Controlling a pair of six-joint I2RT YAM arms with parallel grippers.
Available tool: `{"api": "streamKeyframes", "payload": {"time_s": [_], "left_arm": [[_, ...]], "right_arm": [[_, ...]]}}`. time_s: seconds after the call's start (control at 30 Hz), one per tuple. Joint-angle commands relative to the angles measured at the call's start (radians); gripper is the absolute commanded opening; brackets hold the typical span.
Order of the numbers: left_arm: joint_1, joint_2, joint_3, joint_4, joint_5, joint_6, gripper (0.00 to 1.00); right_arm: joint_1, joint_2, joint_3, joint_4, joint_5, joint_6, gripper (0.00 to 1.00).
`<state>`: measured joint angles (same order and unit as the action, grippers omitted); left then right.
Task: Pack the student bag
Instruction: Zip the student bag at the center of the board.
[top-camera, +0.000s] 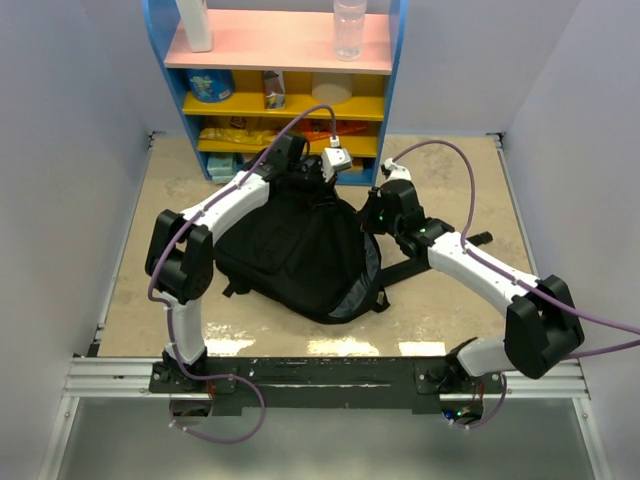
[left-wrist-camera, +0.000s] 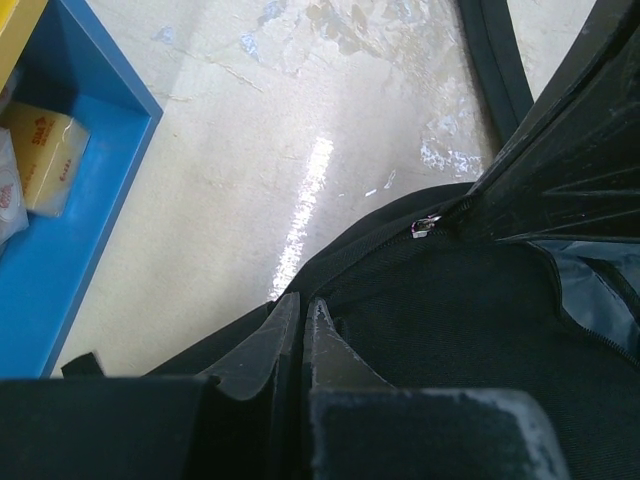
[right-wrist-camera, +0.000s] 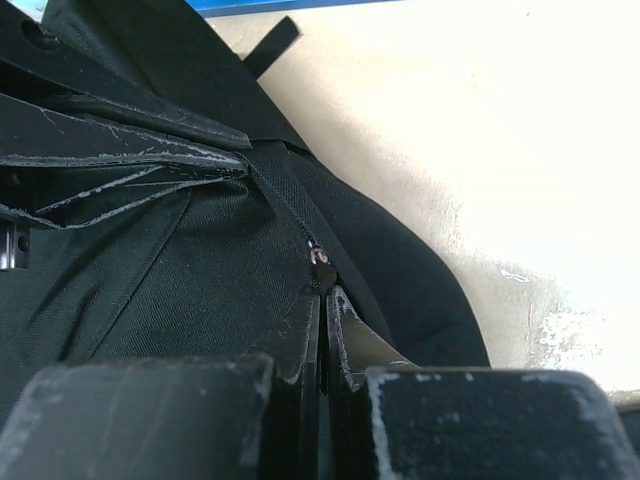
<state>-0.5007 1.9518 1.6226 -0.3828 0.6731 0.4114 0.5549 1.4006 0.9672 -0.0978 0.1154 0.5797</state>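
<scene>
student bag (top-camera: 295, 250): lies slumped on the counter (top-camera: 125, 280), just in front of the blue shelf (top-camera: 397, 90), with its top end toward the shelf.
look of the bag: black soft fabric, far wider than either arm, front pocket panel facing up; a strap (top-camera: 400, 272) spills out from under it; pale grey lining shows along the right edge, so i judge the main zip is partly undone.
left claw (left-wrist-camera: 302, 308): at the bag's end nearest the shelf, fingers pressed together with tips on the bag's rim; i cannot tell whether a fold of cloth is caught between them.
right claw (right-wrist-camera: 322, 296): on the bag's flank, a little farther from the shelf than the left one, fingers pressed together right below the zip slider (right-wrist-camera: 320, 256); i cannot tell whether they pinch its tab.
why held so: i read the left claw as an anchor keeping the limp cloth taut, so the zip can run instead of bunching.
why placed so: with the bag flat and its mouth reachable, both arms can work the opening.
next need: a steady pull along the zip line.
</scene>
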Motion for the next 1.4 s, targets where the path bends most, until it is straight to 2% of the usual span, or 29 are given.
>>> {"api": "streamKeyframes", "payload": {"time_s": [0.0, 0.07, 0.23, 0.33, 0.6, 0.7, 0.73, 0.8, 0.87, 1.0, 1.1, 1.2, 1.37], "left_arm": [[-0.022, -0.076, 0.003, 0.033, 0.085, 0.001, 0.06], [-0.024, -0.074, 0.006, 0.028, 0.091, 0.009, 0.12], [-0.03, -0.06, 0.052, -0.05, 0.219, 0.05, 0.41], [-0.059, -0.048, 0.072, -0.082, 0.264, 0.101, 0.49], [-0.082, 0.108, 0.229, -0.203, 0.254, 0.269, 0.49], [-0.082, 0.133, 0.238, -0.241, 0.223, 0.368, 0.39], [-0.081, 0.139, 0.241, -0.258, 0.214, 0.389, 0.29], [-0.076, 0.145, 0.255, -0.309, 0.207, 0.457, 0.23], [-0.064, 0.145, 0.267, -0.333, 0.215, 0.487, 0.26], [-0.053, 0.156, 0.322, -0.456, 0.238, 0.578, 0.48], [-0.053, 0.168, 0.345, -0.488, 0.235, 0.613, 0.54], [-0.05, 0.168, 0.341, -0.472, 0.223, 0.633, 0.54], [-0.053, 0.161, 0.31, -0.349, 0.22, 0.558, 0.54]], "right_arm": [[-0.006, 0.0, 0.045, 0.017, 0.01, -0.006, 0.0], [-0.006, -0.003, 0.045, 0.012, 0.012, -0.006, 0.0], [-0.013, -0.011, 0.054, -0.008, 0.0, -0.011, 0.0], [-0.021, -0.009, 0.061, -0.02, -0.008, -0.015, 0.0], [-0.024, -0.017, 0.059, -0.04, -0.019, -0.015, 0.0], [-0.027, -0.02, 0.059, -0.046, -0.014, -0.018, 0.0], [-0.029, -0.02, 0.059, -0.048, -0.014, -0.021, 0.0], [-0.03, -0.022, 0.056, -0.056, -0.011, -0.026, 0.0], [-0.036, -0.028, 0.051, -0.056, -0.011, -0.03, 0.0], [-0.047, -0.034, 0.044, -0.059, -0.016, -0.032, 0.0], [-0.05, -0.032, 0.042, -0.065, -0.016, -0.03, 0.0], [-0.053, -0.037, 0.038, -0.068, -0.017, -0.029, 0.0], [-0.053, -0.046, 0.039, -0.072, -0.028, -0.026, 0.0]]}}
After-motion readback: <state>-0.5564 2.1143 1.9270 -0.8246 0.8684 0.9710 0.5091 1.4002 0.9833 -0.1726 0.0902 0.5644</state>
